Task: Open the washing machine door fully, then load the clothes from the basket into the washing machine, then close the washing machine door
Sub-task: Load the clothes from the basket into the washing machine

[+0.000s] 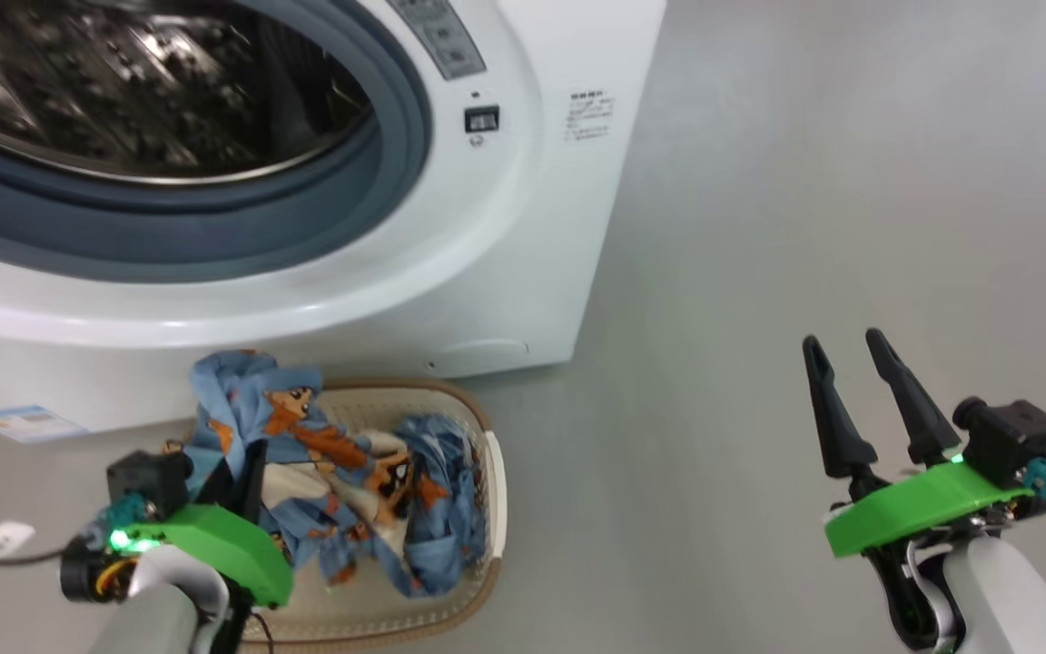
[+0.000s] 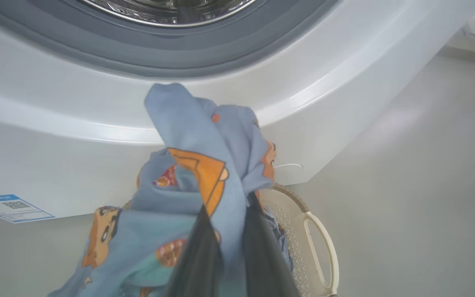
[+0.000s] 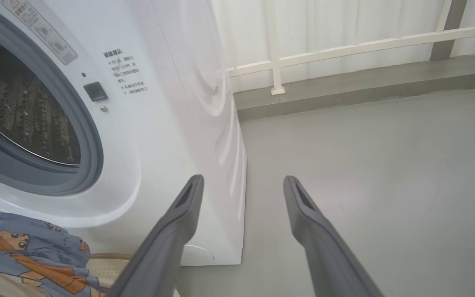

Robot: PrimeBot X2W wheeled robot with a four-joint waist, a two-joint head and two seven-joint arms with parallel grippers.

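Note:
The washing machine (image 1: 505,236) stands at the upper left, its grey rubber ring (image 1: 214,227) and steel drum (image 1: 123,82) exposed; the washing machine door is out of view. Below it on the floor sits the cream basket (image 1: 496,490) holding light blue clothes (image 1: 350,472) with orange figures. My left gripper (image 1: 246,463) is shut on a bunch of the clothes (image 2: 192,140), which rises above the basket (image 2: 320,247) in front of the machine's white lower front (image 2: 56,165). My right gripper (image 1: 843,342) hangs open over the bare floor to the right, nothing between its fingers (image 3: 179,222).
A blue label sticker (image 1: 24,422) lies low on the machine's front. Grey floor (image 1: 759,227) stretches to the right of the machine. A white railing (image 3: 344,45) on a grey kerb runs behind it.

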